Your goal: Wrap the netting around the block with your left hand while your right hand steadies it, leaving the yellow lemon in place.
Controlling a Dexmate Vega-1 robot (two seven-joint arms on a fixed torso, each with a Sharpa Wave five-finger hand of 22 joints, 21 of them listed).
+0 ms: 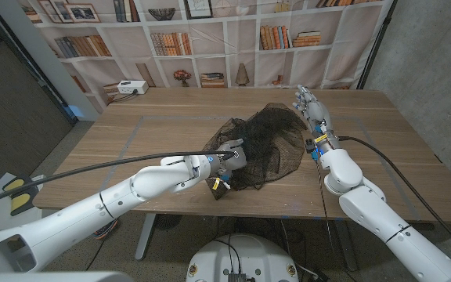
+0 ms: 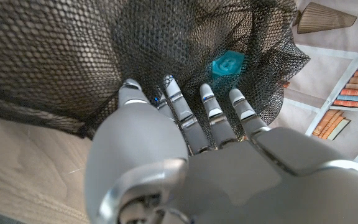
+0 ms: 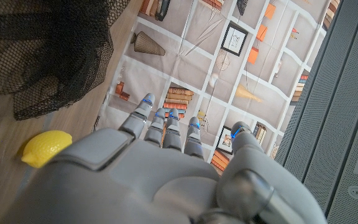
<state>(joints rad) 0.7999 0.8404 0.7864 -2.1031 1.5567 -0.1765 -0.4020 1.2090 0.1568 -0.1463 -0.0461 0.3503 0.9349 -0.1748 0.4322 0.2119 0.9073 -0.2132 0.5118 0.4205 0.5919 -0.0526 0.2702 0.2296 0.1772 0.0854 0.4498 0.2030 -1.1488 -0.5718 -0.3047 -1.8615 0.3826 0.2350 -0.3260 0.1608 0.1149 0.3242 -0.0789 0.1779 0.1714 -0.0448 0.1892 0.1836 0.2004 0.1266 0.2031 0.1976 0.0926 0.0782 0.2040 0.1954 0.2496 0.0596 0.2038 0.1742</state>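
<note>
The black netting [image 1: 266, 142] lies heaped in the middle of the wooden table [image 1: 131, 141]. A teal block [image 2: 227, 64] shows through the mesh in the left wrist view. My left hand [image 1: 229, 159] is at the netting's near left edge, its fingers [image 2: 178, 102] partly curled with the tips against the mesh [image 2: 73, 56]. My right hand [image 1: 312, 110] stands just right of the netting with its fingers extended and nothing in them, a small gap from the mesh [image 3: 42, 50]. The yellow lemon [image 3: 45, 148] lies on the table beside the right hand, outside the netting.
A dark scrap with a yellow tag [image 1: 219, 186] lies on the table below my left hand. A white box [image 1: 131, 88] stands on the table's far left corner, before a bookshelf backdrop. A black cable [image 1: 92, 168] runs along my left arm.
</note>
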